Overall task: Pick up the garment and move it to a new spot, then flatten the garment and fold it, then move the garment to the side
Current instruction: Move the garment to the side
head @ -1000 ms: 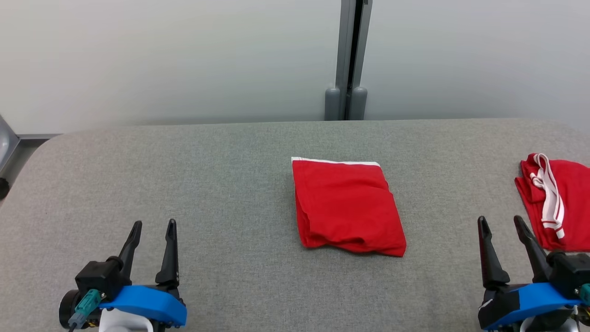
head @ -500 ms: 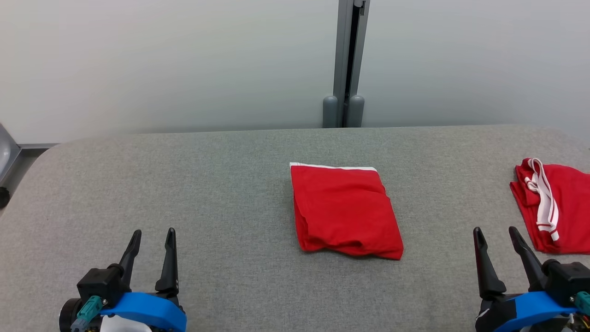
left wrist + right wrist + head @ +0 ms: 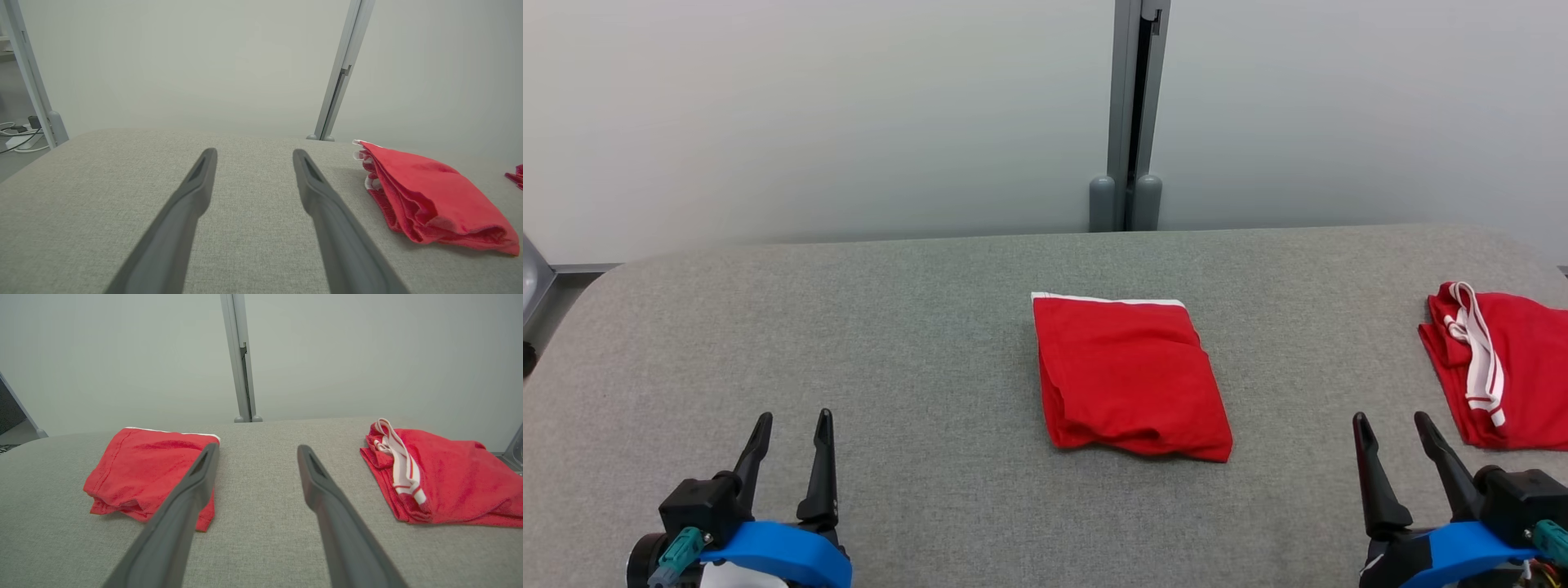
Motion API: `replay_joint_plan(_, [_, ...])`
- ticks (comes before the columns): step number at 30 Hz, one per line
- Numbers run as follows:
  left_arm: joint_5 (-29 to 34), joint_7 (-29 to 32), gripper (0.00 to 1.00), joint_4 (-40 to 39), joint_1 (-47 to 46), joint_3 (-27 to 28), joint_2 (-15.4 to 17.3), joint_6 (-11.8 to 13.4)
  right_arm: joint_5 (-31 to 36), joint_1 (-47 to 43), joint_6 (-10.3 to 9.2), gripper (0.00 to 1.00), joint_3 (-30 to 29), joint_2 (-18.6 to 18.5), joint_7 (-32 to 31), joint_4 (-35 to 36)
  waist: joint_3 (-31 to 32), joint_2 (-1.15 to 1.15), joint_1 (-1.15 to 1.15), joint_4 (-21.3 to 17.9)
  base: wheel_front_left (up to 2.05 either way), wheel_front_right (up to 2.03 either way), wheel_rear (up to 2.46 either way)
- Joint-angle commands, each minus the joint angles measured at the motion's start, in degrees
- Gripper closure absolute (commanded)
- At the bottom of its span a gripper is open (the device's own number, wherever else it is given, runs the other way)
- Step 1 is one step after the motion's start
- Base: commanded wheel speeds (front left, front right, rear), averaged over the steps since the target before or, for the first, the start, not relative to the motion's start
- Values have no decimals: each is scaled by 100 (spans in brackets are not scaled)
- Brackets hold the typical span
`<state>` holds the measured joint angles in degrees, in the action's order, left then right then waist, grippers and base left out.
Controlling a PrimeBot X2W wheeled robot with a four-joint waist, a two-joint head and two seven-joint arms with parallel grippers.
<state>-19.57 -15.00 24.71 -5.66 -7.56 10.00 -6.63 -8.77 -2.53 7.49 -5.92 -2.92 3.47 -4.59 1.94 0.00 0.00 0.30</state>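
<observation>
A red garment (image 3: 1127,376) lies folded into a rough rectangle in the middle of the grey cloth-covered table (image 3: 931,327), its white-trimmed edge toward the wall. The left wrist view has it (image 3: 429,196) to the right of my fingers, and the right wrist view has it (image 3: 143,469) to the left. A second red garment (image 3: 1519,367) with a white striped band lies folded at the right edge (image 3: 457,477). My left gripper (image 3: 794,418) (image 3: 254,152) is open over bare table at the near left. My right gripper (image 3: 1390,418) (image 3: 257,446) is open between the two garments, touching neither.
A grey post (image 3: 1127,114) with two round feet stands against the pale wall behind the table. The table's corners are rounded. Cables lie on the floor off the left end (image 3: 16,136).
The head view has shifted, so the whole picture sits a little lower and to the left. Both garments lie as before. Both grippers stay open and hold nothing.
</observation>
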Motion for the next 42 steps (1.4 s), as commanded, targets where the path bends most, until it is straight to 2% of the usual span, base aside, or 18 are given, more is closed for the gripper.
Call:
replay_joint_plan(1, [13, -23, 0, 9, -15, 8, 6, -36, -22, -68, 0, 0, 4, 3, -14, -12, 1, 0, 0, 6, 0, 0, 0])
replay_joint_plan(7, [27, -23, 0, 12, -26, -26, 3, -44, 26, 150, 0, 0, 93, 2, -190, -45, -7, 0, 0, 65, 0, 0, 0])
replay_joint_plan(12, [38, -23, 0, 12, -101, -84, -11, -41, 2, 899, 0, 0, 286, -1, -931, -239, -85, 0, 0, 119, 0, 0, 0])
replay_joint_plan(15, [50, -23, 0, 12, -196, -153, -25, -47, 60, 1481, 0, 0, 373, 3, -1439, -586, -171, 0, 0, 205, 0, 0, 0])
replay_joint_plan(24, [63, -23, 0, -45, -726, -471, -80, -81, -365, 3161, 0, 0, 200, -5, -2637, -2558, -777, 0, 0, 681, 0, 0, 0])
replay_joint_plan(31, [43, -23, 0, -104, -1012, -662, -141, -98, 2, 3831, 0, 0, -428, -4, -2547, -3934, -1108, 0, 0, 1010, 0, 0, 0])
replay_joint_plan(35, [47, -23, 0, -102, -1094, -755, -138, -97, 115, 4042, 0, 0, -532, -3, -2483, -4583, -1184, 0, 0, 1115, 0, 0, 0])
replay_joint_plan(39, [27, -23, 0, -126, -1190, -818, -107, -98, 53, 4172, 0, 0, -442, 4, -2676, -5183, -1211, 0, 0, 1122, 0, 0, 0])
replay_joint_plan(40, [33, -23, 0, -134, -1203, -817, -98, -99, 16, 4209, 0, 23, -361, 18, -2722, -5287, -1218, 0, 0, 1108, 0, 0, 0])
replay_joint_plan(41, [44, -23, 0, -151, -1210, -810, -93, -99, 13, 4261, 1, 80, -248, 26, -2706, -5346, -1225, 0, 0, 1088, 0, 0, 0])
replay_joint_plan(42, [58, -22, 0, -163, -1220, -789, -88, -99, 90, 4319, 2, 100, -121, 32, -2641, -5363, -1235, 0, 0, 1064, 0, 0, 0])
